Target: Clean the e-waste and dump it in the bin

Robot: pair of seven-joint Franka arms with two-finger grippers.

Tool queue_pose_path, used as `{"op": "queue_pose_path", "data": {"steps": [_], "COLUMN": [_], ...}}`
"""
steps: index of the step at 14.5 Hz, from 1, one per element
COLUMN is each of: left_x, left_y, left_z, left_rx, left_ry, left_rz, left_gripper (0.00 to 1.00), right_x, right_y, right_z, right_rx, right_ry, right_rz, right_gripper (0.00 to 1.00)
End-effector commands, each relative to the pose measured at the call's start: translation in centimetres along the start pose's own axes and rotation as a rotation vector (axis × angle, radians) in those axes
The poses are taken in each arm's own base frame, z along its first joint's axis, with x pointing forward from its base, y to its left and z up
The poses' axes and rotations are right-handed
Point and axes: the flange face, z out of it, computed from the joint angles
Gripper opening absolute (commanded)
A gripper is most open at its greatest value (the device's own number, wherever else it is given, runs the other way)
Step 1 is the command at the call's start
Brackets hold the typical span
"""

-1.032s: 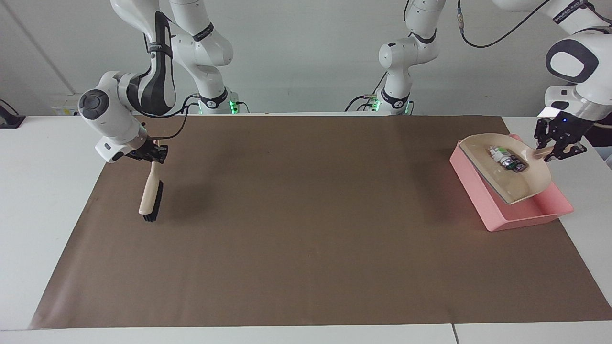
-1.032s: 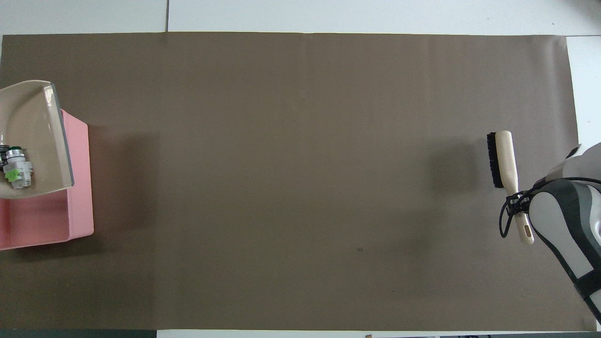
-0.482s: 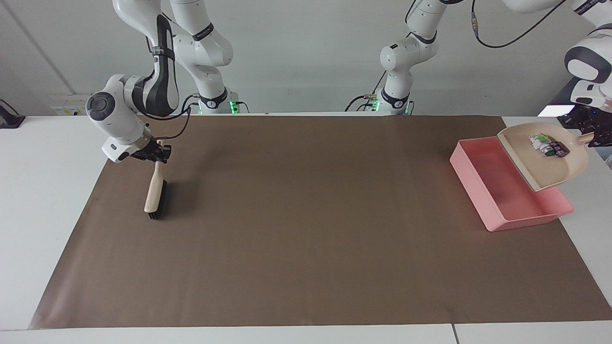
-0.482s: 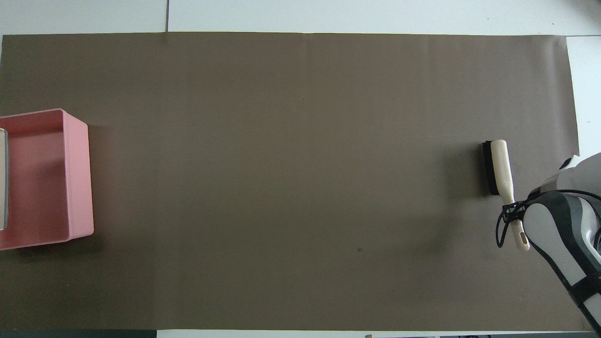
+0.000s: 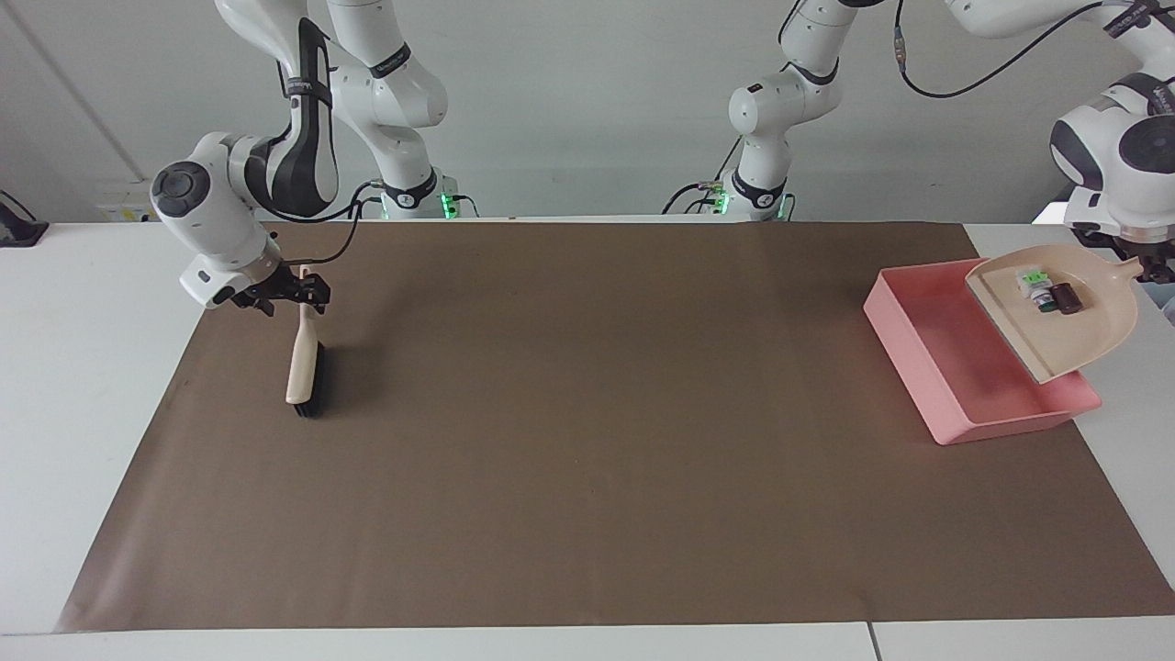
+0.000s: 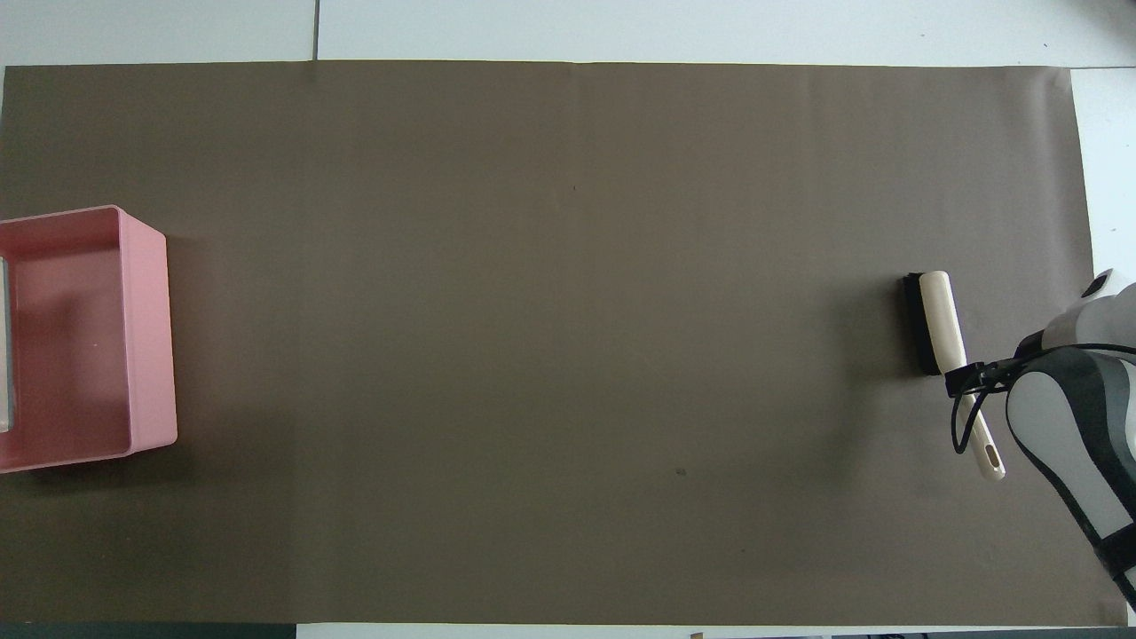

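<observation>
Lifted off the pink bin [image 5: 927, 353] at the left arm's table edge, the dustpan [image 5: 1074, 330] carries the e-waste [image 5: 1046, 292]: light, loose, likely to roll; left tool [image 5: 1155, 266] grip unclear; right tool [image 5: 303, 292] is releasing the brush [image 5: 303, 367] handle

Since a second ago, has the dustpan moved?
Yes. The dustpan has shifted off the pink bin's middle toward its edge at the left arm's end of the table.

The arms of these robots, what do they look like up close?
Both arms are glossy white, built of rounded segments with dark joint bands. The right arm has a broad black-and-grey patch, and a thin black cable loops toward its black end effector. The left arm trails black cables too.
</observation>
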Motion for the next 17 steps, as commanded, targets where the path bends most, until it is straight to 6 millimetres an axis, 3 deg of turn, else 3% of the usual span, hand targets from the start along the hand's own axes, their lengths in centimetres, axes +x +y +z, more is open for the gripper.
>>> {"op": "queue_pose_path", "data": {"steps": [1, 4, 6, 9, 12, 14, 16, 17], "left_x": [0.0, 0.3, 0.0, -2.0, -0.1, 3.0, 6.0, 8.5], "left_y": [0.8, 0.3, 0.0, 1.2, 0.9, 0.2, 0.4, 0.6], "left_z": [-1.4, -2.6, -3.4, -6.8, -10.0, -12.2, -14.1, -14.8], "left_rx": [0.030, 0.020, 0.021, 0.037, 0.067, 0.082, 0.075, 0.063], "left_ry": [-0.100, -0.216, -0.243, -0.235, -0.072, -0.002, 0.100, 0.160], "left_rz": [0.035, 0.080, 0.093, 0.110, 0.110, 0.137, 0.140, 0.153], "left_gripper": [0.00, 0.00, 0.00, 0.00, 0.00, 0.00, 0.00, 0.00], "right_x": [1.2, 2.7, 2.8, 2.1, 2.2, 2.6, 2.1, 1.9], "right_y": [0.4, -3.8, -6.7, -7.2, -7.2, -7.1, -7.3, -6.9], "right_z": [-5.2, -10.7, -15.3, -21.5, -26.6, -26.5, -25.0, -24.9], "right_rx": [-0.037, -0.040, -0.038, -0.028, 0.017, 0.019, 0.019, 0.023], "right_ry": [0.071, 0.109, 0.083, 0.064, 0.043, 0.042, 0.017, 0.021], "right_rz": [-0.019, 0.099, 0.196, 0.268, 0.275, 0.270, 0.261, 0.269], "right_gripper": [1.00, 1.00, 1.00, 1.00, 1.00, 1.00, 1.00, 1.00]}}
